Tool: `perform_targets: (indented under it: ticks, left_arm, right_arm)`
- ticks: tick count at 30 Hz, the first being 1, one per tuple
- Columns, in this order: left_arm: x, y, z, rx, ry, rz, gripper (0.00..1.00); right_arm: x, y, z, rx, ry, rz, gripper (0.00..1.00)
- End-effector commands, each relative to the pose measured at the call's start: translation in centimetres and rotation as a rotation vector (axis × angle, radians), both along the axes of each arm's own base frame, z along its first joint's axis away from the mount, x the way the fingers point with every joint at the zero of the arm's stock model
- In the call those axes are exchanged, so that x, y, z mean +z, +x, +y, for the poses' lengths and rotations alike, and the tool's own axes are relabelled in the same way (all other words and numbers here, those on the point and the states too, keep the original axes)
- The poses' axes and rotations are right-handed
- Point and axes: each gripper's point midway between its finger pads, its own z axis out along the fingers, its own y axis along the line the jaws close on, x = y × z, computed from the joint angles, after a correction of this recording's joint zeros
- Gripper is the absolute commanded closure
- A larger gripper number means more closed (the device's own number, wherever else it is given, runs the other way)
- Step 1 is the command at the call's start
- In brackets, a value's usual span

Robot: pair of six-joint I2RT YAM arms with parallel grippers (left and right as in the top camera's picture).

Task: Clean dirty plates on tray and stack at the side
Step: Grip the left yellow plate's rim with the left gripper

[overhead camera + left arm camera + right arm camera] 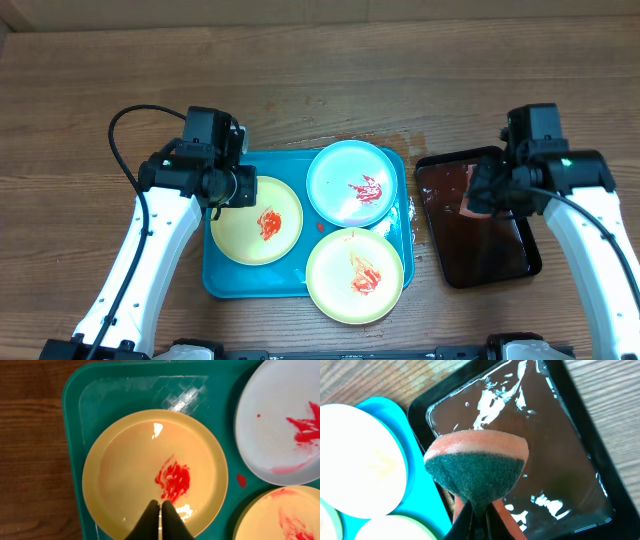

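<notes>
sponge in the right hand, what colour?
The sponge is salmon-orange with a dark green scouring face. It shows clearest in the right wrist view.

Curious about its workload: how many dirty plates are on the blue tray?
3: yellow plate at the tray's left, light blue plate back right, second yellow plate front right. None looks hidden.
</notes>
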Motion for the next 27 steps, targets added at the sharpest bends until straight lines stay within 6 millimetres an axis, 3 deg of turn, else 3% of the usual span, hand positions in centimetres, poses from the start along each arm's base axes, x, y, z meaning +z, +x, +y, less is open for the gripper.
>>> perform_targets:
  ticks: [1,2,6,9,14,17,19,24,27]
  left_arm:
    - [0.9,-0.1,0.2,0.006,0.014,-0.012,0.89]
    - [0.7,-0.5,0.2,0.005,0.014,0.005,0.87]
    - [-0.5,-2.0,0.5,0.013,0.029,0.071,0.55]
    - [-1.7,-3.0,1.6,0.061,0.079,0.111,0.62]
    - [-3.3,-4.0,3.7,0.139,0.172,0.140,0.60]
    - [-4.2,-4.1,4.3,0.157,0.173,0.139,0.57]
    - [-4.8,-3.6,4.4,0.131,0.156,0.119,0.50]
    - [-6.4,-3.6,5.0,0.150,0.095,0.114,0.49]
    - [-6.8,-3.8,5.8,0.192,0.075,0.126,0.55]
  right_arm:
    - [1.3,0.0,-0.7,-0.059,-0.031,-0.035,0.96]
    - [0.8,-0.2,-0.8,-0.058,-0.032,-0.025,0.96]
    - [-1.3,-0.9,-0.8,-0.058,-0.033,0.006,0.96]
    - [-2.7,-1.5,-0.7,-0.055,-0.027,0.032,0.96]
    - [-3.8,-2.4,-0.3,-0.049,-0.009,0.064,0.96]
    - [-4.1,-2.6,-0.3,-0.048,-0.006,0.072,0.96]
    - [-4.2,-2.6,0.0,-0.043,0.010,0.075,0.96]
    - [-4.2,-2.6,0.2,-0.040,0.022,0.076,0.96]
    - [-4.2,-2.6,0.2,-0.040,0.022,0.076,0.96]
